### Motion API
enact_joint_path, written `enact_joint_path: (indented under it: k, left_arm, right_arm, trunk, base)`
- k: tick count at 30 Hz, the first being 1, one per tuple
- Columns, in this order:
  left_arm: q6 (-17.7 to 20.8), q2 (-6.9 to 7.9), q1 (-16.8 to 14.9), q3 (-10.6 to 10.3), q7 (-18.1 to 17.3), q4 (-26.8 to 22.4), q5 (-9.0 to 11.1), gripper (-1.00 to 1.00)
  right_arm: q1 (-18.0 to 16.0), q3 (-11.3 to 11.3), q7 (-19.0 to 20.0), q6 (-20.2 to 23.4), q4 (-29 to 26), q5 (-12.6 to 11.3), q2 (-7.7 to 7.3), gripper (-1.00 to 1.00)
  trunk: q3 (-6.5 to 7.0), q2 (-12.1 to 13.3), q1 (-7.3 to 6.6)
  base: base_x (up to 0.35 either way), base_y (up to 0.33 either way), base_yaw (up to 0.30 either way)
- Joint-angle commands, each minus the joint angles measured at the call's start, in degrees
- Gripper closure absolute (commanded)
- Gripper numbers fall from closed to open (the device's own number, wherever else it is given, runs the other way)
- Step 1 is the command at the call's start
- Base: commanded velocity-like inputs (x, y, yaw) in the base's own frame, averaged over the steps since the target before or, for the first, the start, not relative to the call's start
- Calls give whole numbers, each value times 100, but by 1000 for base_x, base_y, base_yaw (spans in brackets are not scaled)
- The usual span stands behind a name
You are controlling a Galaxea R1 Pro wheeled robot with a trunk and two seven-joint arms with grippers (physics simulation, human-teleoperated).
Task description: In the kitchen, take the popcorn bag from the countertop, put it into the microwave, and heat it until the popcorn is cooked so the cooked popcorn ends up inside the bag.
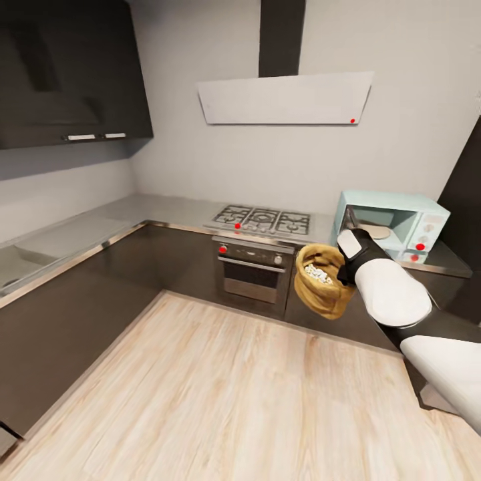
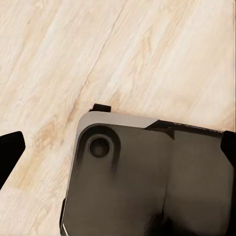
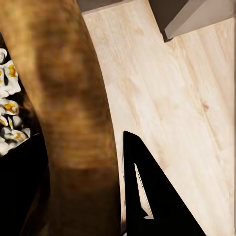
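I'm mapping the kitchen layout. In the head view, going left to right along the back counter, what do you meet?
Bare countertop → gas hob with the dark built-in oven beneath it → popcorn bag, held up in front of the counter → microwave.

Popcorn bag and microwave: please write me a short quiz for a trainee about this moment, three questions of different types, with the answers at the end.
1. True or false: the popcorn bag rests on the countertop.
2. Multiple choice: how does the microwave stand? A) door shut, B) door open, with a plate inside, C) lying on the floor.
3. Short answer: what shows inside the bag's rolled rim?

Key
1. False. The right gripper holds it up in the air, in front of the dark cabinets and above the wooden floor.
2. B.
3. A heap of pale popcorn; the right wrist view shows whitish pieces with yellow spots.
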Motion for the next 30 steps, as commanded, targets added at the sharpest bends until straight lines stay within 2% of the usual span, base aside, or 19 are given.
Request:
enact_joint_path:
  k: [1, 13, 18, 25, 30]
  left_arm:
    - [-19, -3, -4, 17, 3, 2, 9, -100]
    - [-17, -4, -4, 4, 3, 2, -20, -100]
    - [-17, -1, -5, 32, 6, 2, 10, -100]
    - [-3, 5, -20, 226, 29, 2, 34, -100]
    - [-3, 5, -13, 245, 29, 2, 34, -100]
  right_arm:
    - [-6, -45, 10, 32, -8, 59, 4, 100]
    - [-3, -50, 10, 32, -8, 61, 4, 100]
    - [-2, -48, 11, 32, -8, 66, 4, 100]
    - [67, -50, 18, 32, 14, 84, 0, 100]
    - [122, -50, 70, 40, 42, 87, -12, 100]
  trunk:
    - [-12, -12, 3]
    - [-12, -12, 3]
    - [-12, -12, 3]
    - [-12, -12, 3]
    - [-12, -12, 3]
  base:
    - [0, -348, -17]
    - [-50, -350, -232]
    - [-126, -337, -69]
    - [229, -237, -3]
    - [322, -157, 0]
